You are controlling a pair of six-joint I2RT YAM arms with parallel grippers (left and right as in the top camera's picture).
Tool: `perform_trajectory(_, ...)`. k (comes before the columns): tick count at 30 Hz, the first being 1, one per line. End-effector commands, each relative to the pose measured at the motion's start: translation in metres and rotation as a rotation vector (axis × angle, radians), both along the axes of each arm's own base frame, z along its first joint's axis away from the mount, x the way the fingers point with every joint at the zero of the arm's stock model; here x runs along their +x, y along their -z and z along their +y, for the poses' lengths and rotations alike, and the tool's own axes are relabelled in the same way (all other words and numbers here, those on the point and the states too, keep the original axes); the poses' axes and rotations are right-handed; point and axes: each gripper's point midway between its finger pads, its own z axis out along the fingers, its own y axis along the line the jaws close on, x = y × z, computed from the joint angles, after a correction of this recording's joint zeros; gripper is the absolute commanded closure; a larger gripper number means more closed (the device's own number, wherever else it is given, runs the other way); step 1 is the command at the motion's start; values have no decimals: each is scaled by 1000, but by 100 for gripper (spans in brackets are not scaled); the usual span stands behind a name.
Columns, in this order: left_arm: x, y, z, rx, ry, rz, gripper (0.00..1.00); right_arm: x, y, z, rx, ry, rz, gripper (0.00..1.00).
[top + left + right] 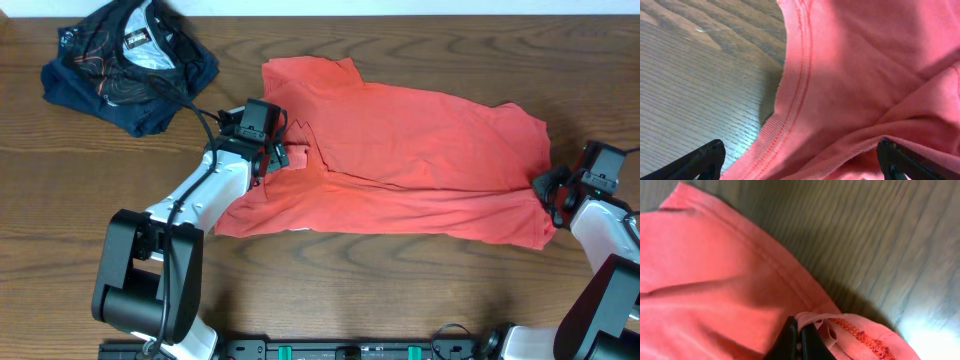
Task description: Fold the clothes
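Observation:
The clothes, a coral-red T-shirt point(420, 160), lie spread across the middle of the table, partly folded over. My left gripper point(272, 152) hovers at the shirt's left edge, jaws wide open. In the left wrist view the ribbed hem point(790, 100) runs between the two black fingertips point(707, 160), which straddle the cloth without pinching it. At the shirt's right edge sits my right gripper point(548, 190). Its fingers point(801, 342) are shut on a bunched fold of the stitched hem point(850, 332).
A dark navy garment point(130, 65) with thin red lines lies crumpled at the far left corner. Bare wooden tabletop point(400, 290) runs along the front. Both arm bases point(150, 290) stand at the front edge.

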Motion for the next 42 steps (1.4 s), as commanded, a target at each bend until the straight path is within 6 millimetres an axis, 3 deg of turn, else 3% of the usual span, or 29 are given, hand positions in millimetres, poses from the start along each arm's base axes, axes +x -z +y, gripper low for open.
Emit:
perform_trajectory(1,0,3,20,56,-35,4,2,1,-3,-9,-52,19,8,98)
perform_trajectory(7,2,3,53,58,-116,8,2,14,-17,-13,-80,-23,-22,98)
perform_trajectory(9,1,4,65,73,-115,22,2,20,-25,-14,-95,-53,-24,91)
perform_trajectory(10,1,4,70,80,-111,29,2,21,-29,-15,-97,-57,-21,77)
perform_trajectory(11,1,3,75,88,-103,33,2,24,-35,-16,-100,-67,-17,50)
perform_trajectory(13,1,0,80,93,-94,34,2,28,-46,-15,-93,-92,-12,15)
perform_trajectory(14,1,-4,81,89,-95,30,2,30,-52,-14,-85,-95,-7,8)
perform_trajectory(17,1,-26,80,86,-86,4,2,32,-75,-9,-39,-115,15,2)
perform_trajectory(19,-1,-46,78,81,-83,-30,2,32,-90,1,9,-161,29,7)
perform_trajectory(21,-6,-67,70,42,-62,-65,2,33,-101,21,79,-259,25,30)
perform_trajectory(22,-9,-78,57,-15,-29,-84,4,33,-106,42,150,-358,13,48)
perform_trajectory(25,-21,-92,15,-197,88,-84,40,19,-101,84,277,-511,42,66)
perform_trajectory(28,-38,-89,-29,-342,204,-18,73,-8,-77,102,308,-541,172,81)
perform_trajectory(29,-45,-84,-43,-375,241,21,88,-19,-66,107,311,-544,224,88)
perform_trajectory(30,-53,-79,-55,-392,270,61,94,-28,-56,111,317,-546,265,93)
perform_trajectory(35,-75,-50,-77,-366,325,197,94,-64,-13,117,350,-459,377,97)
perform_trajectory(42,-75,-12,-66,-317,294,302,94,-75,18,119,351,-432,366,94)
